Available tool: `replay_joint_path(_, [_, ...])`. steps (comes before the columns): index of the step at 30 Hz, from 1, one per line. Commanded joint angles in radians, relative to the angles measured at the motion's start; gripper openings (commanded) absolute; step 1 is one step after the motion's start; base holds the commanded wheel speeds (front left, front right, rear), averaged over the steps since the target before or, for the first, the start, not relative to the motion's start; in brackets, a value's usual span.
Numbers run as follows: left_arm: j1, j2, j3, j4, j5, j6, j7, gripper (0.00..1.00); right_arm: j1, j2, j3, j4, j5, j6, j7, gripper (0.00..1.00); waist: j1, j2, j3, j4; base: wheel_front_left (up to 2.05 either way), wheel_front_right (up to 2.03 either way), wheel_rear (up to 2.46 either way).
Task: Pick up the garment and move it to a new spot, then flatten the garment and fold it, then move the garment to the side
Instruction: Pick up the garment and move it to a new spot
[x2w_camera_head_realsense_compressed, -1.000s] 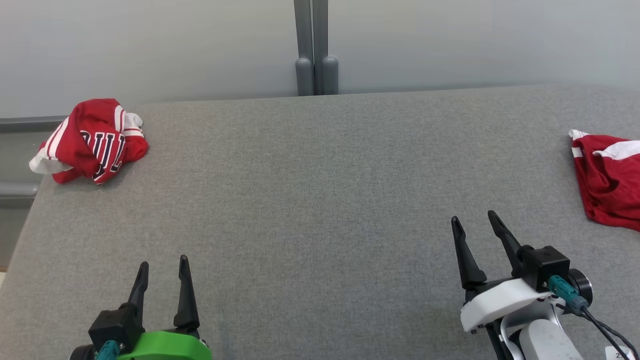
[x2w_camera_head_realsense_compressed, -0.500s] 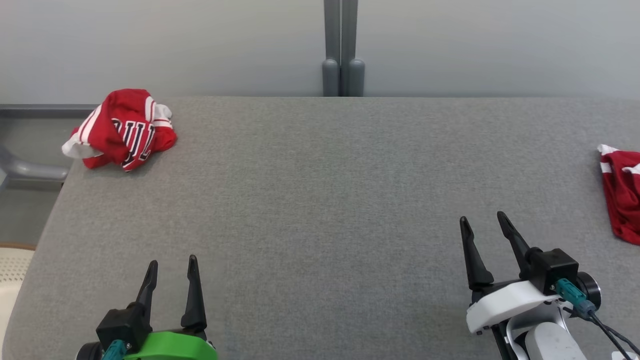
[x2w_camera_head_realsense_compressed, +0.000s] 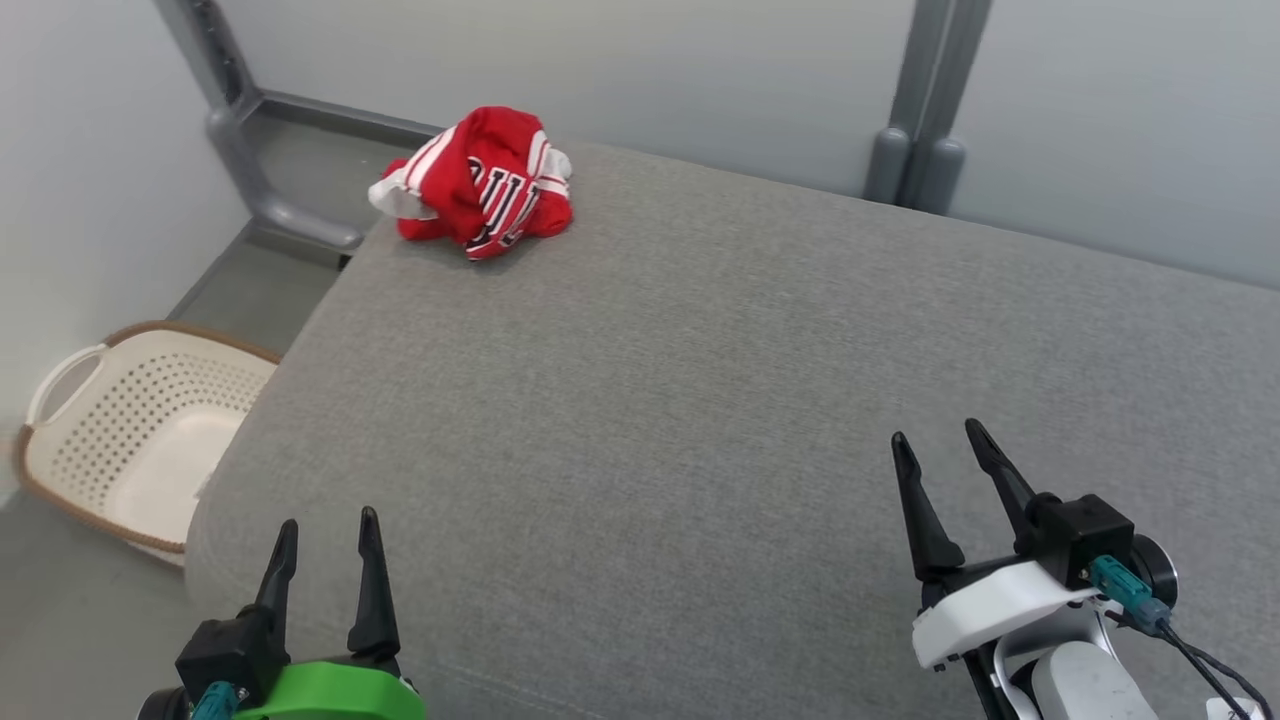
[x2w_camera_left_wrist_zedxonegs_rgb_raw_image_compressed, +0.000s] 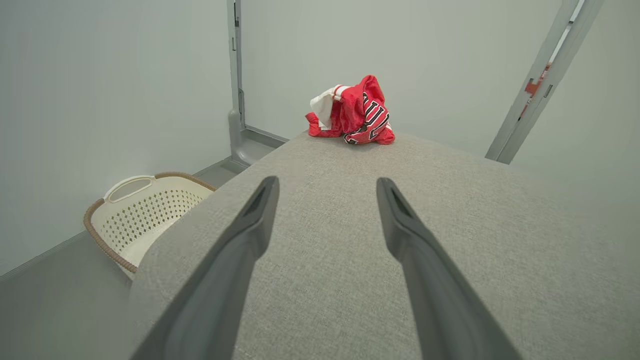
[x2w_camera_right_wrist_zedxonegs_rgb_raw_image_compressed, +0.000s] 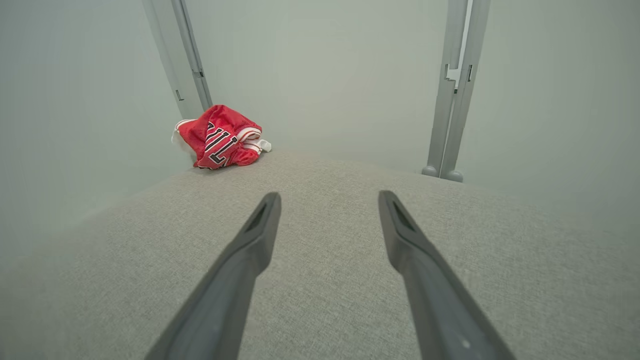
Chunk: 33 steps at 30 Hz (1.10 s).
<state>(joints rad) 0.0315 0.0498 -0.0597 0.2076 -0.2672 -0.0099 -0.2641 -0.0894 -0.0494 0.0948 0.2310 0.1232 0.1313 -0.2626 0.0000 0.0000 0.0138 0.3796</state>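
A pale laundry basket (x2w_camera_head_realsense_compressed: 150, 410) is sitting on the floor just off the left edge of the tabletop (x2w_camera_head_realsense_compressed: 650, 380). Over the near left corner the left jaws are hanging fully spread, gripping nothing and touching nothing. The garment (x2w_camera_head_realsense_compressed: 478, 182), red with white trim and dark lettering, is lying bunched in a heap at the far left corner, close to both the left edge and the far edge. From the left jaws it is lying almost straight ahead, well apart, up along the left edge; in the left wrist view it is showing just about between the two fingers. The heap is spreading a little wider along the far edge than across it, though no clean long axis is showing. Over the near edge, further right, the right jaws are also standing wide open and empty, with the garment lying ahead and well off to their left. The left arm is looking the nearer one, so the reach is likely falling to it.
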Motion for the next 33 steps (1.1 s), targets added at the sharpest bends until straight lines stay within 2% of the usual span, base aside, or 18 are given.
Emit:
replay_joint_path(1, [0.021, 0.002, 0.008, -0.003, -0.004, -0.001, 0.000, 1.00, -0.012, -0.002, 0.006, 0.004, 0.009, -0.001, -0.003, 1.00, 0.0000, 0.0000, 0.002, 0.140, 0.00, 0.00, 0.00])
replay_joint_path(7, [0.043, 0.001, 0.036, -0.030, -0.023, 0.010, 0.000, 1.00, -0.047, -0.004, 0.052, 0.025, 0.011, -0.001, -0.003, 1.00, 0.0000, 0.0000, 0.015, 0.153, 0.00, 0.00, 0.00])
replay_joint_path(14, [0.045, 0.001, 0.050, -0.047, -0.031, 0.014, 0.000, 1.00, -0.068, -0.003, 0.059, 0.032, 0.004, -0.001, -0.003, 1.00, 0.0000, 0.0000, 0.030, 0.154, 0.00, 0.00, 0.00])
replay_joint_path(21, [-0.016, 0.024, 0.068, -0.037, -0.023, -0.012, 0.000, 1.00, -0.079, -0.003, 0.027, 0.007, -0.031, -0.001, -0.003, 1.00, 0.0000, 0.0000, 0.077, 0.127, 0.00, 0.00, 0.00])
replay_joint_path(23, [-0.050, 0.039, 0.075, -0.039, -0.017, -0.018, 0.000, 1.00, -0.092, -0.003, 0.024, -0.001, -0.047, -0.001, -0.003, 1.00, 0.0000, 0.0000, 0.103, 0.106, 0.00, 0.00, 0.00])
replay_joint_path(27, [-0.165, 0.113, 0.066, -0.026, 0.018, -0.043, 0.014, 1.00, -0.125, -0.003, 0.024, -0.021, -0.070, -0.001, 0.003, 1.00, 0.0000, 0.0000, 0.159, 0.052, 0.00, 0.00, 0.00])
replay_joint_path(33, [-0.430, 0.216, 0.069, 0.004, 0.034, -0.068, 0.101, 1.00, -0.183, -0.003, 0.024, -0.063, -0.113, -0.001, 0.022, 1.00, 0.0000, 0.0000, 0.272, -0.054, 0.00, 0.00, 0.00])
